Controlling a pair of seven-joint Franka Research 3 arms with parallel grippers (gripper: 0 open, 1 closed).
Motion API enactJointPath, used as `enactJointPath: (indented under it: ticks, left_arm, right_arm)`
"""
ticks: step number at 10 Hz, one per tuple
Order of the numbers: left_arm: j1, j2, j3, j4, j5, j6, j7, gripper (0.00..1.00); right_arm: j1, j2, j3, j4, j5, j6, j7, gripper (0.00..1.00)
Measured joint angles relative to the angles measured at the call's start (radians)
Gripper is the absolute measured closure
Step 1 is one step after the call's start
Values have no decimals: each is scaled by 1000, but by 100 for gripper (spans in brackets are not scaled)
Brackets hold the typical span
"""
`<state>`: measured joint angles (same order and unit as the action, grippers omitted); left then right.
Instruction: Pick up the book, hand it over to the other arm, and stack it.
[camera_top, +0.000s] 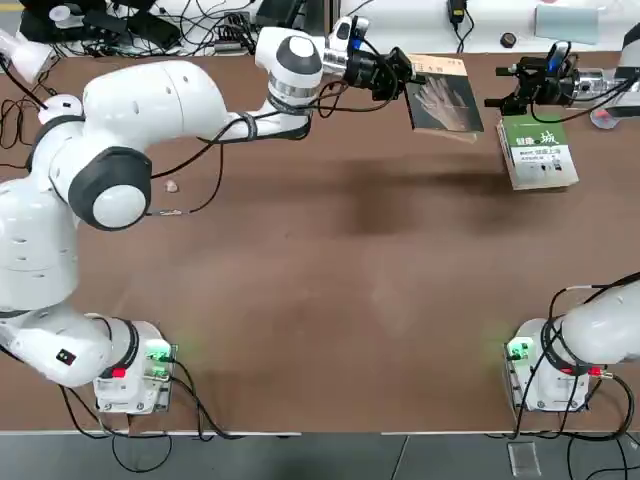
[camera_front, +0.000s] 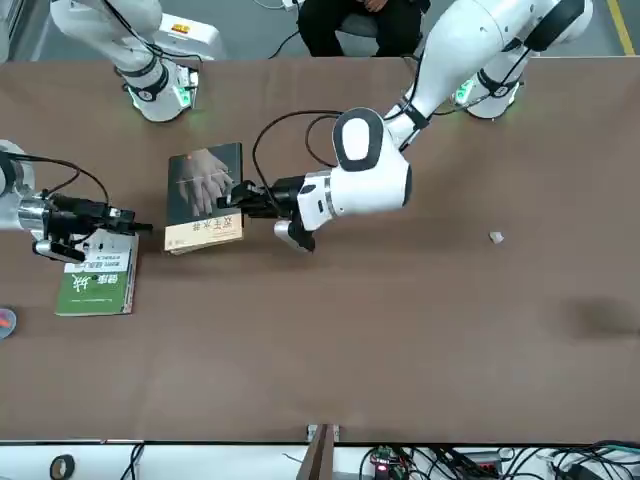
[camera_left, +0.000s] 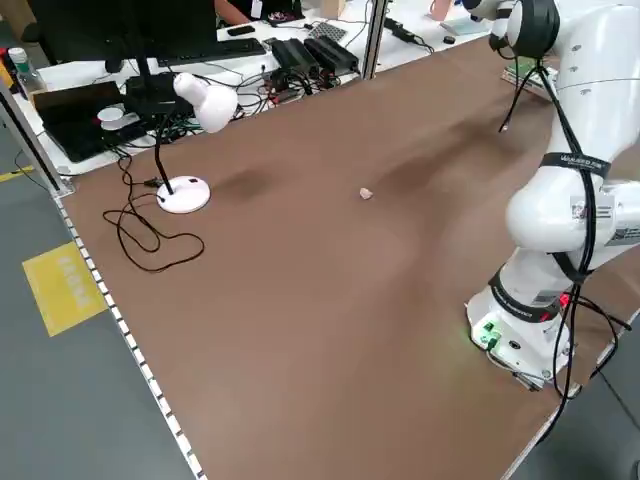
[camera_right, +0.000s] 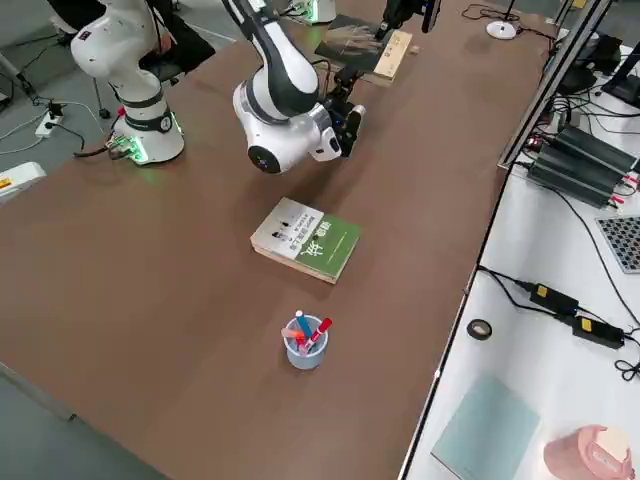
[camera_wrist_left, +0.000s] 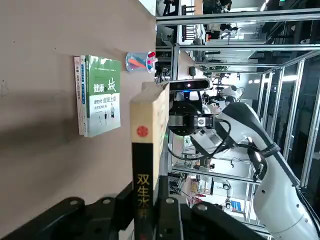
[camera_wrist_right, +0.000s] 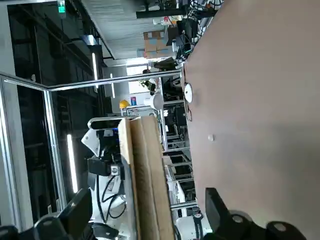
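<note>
At the table's far side, the left gripper (camera_top: 408, 82) is clamped on the book (camera_top: 446, 99), holding it in the air w/ its free edge aimed at the right gripper (camera_top: 497, 100), fingers spread wide, just beside, apart. Green-and-white book (camera_top: 538, 152) lies under the right gripper.

The left arm is stretched far across the bench, its forearm laid nearly level and its wrist turned sideways. The left gripper (camera_top: 405, 78) is closed on one edge of the book (camera_top: 446, 100), which is held clear of the bench. The right arm is reached in from the opposite side, also held level. The right gripper (camera_top: 497, 102) is pointed at the book's free edge, with its fingers (camera_wrist_right: 75, 212) spread apart on either side of that edge.
</note>
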<state>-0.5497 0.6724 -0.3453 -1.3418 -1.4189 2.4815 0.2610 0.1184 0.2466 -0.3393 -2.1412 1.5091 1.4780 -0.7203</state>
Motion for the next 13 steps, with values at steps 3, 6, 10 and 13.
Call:
enactJointPath:
  ticks: [3, 6, 10, 13]
  left_arm:
    - [-3, 0, 0, 0, 0, 0, 0, 81]
    - [-5, 0, 0, 0, 0, 0, 0, 81]
    - [-5, 0, 0, 1, 0, 0, 0, 81]
    - [-5, 1, 0, 1, 0, 0, 0, 81]
  right_arm:
    - [21, -6, 3, 0, 1, 0, 14, 0]
    - [35, -7, 18, -2, 1, 0, 21, 0]
    - [39, -12, 35, -5, 1, 0, 26, 0]
    - [43, -13, 47, -6, 1, 2, 26, 0]
